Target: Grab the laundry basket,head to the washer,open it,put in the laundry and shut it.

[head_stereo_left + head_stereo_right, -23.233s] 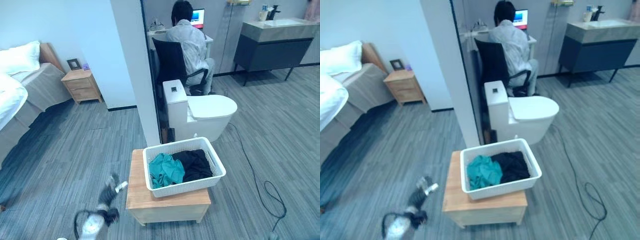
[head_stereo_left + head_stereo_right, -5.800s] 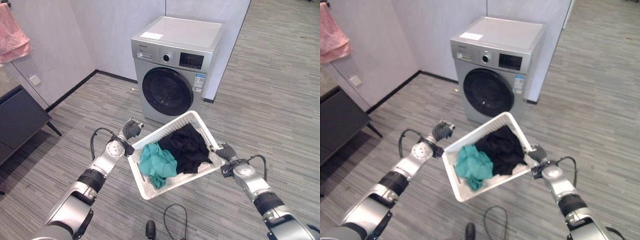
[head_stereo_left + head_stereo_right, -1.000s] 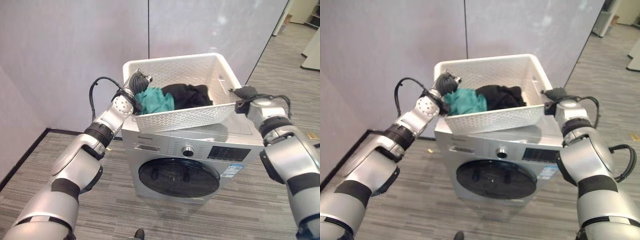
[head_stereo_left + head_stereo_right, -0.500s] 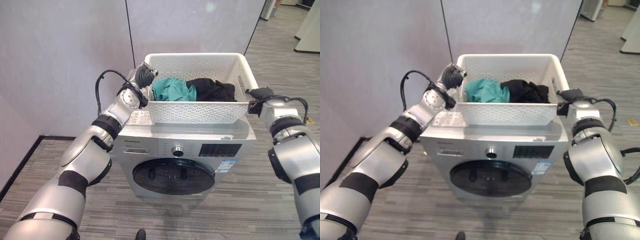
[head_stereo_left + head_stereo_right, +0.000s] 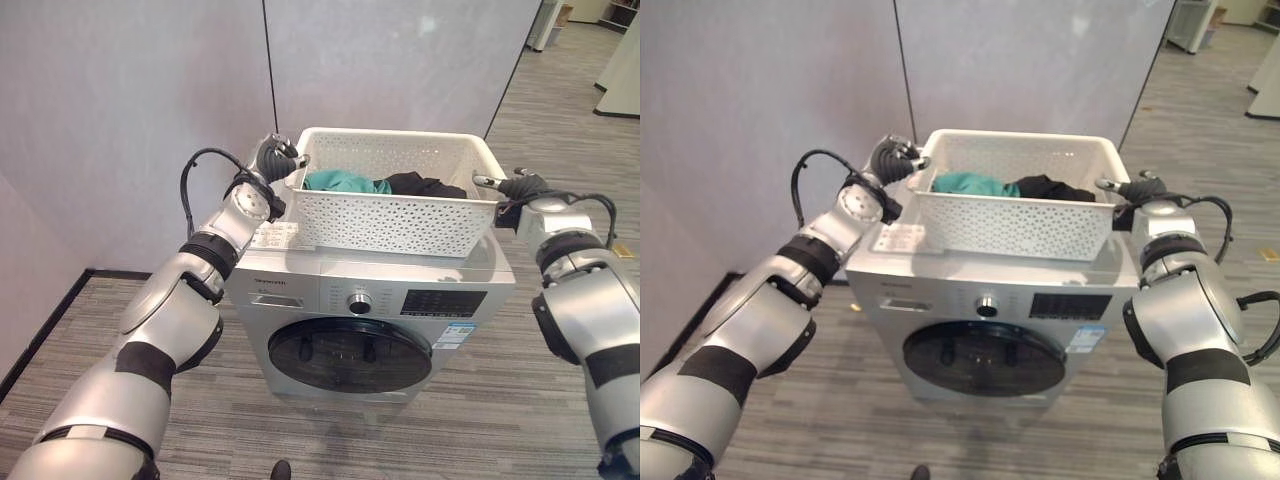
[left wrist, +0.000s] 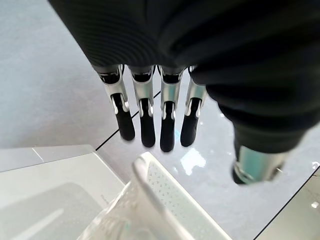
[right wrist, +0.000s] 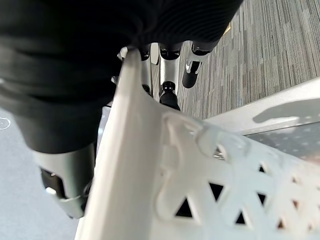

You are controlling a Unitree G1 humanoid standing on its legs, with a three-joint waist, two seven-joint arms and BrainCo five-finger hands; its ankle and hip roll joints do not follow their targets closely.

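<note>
The laundry basket point(image 5: 395, 190) rests on the flat top of the washer point(image 5: 365, 300), between the two robot hands. Inside it lie a teal garment point(image 5: 342, 181) and a black garment point(image 5: 425, 185), both below the rim.

Left robot hand point(image 5: 275, 158): positioned at the basket's near-left corner. In the left wrist view its fingers point(image 6: 146, 122) hang straight and slightly apart above the rim, with the thumb well clear; nothing is pinched.

Right robot hand point(image 5: 520, 187): positioned just beyond the basket's right end wall. Its fingers point(image 7: 170, 95) extend straight along the outside of the rim (the right wrist view shows no curl around the plastic), so this hand is judged relaxed and holding nothing as well.

Task status, as far as visible:
- Basket collected and brought to the washer: done.
- Basket parked on the machine top: appears done.
- Round door point(image 5: 350, 353) directly below both hands: closed, not yet opened.
- Garments transferred to the drum: not yet done.
- Door shut afterwards: not yet done.
</note>
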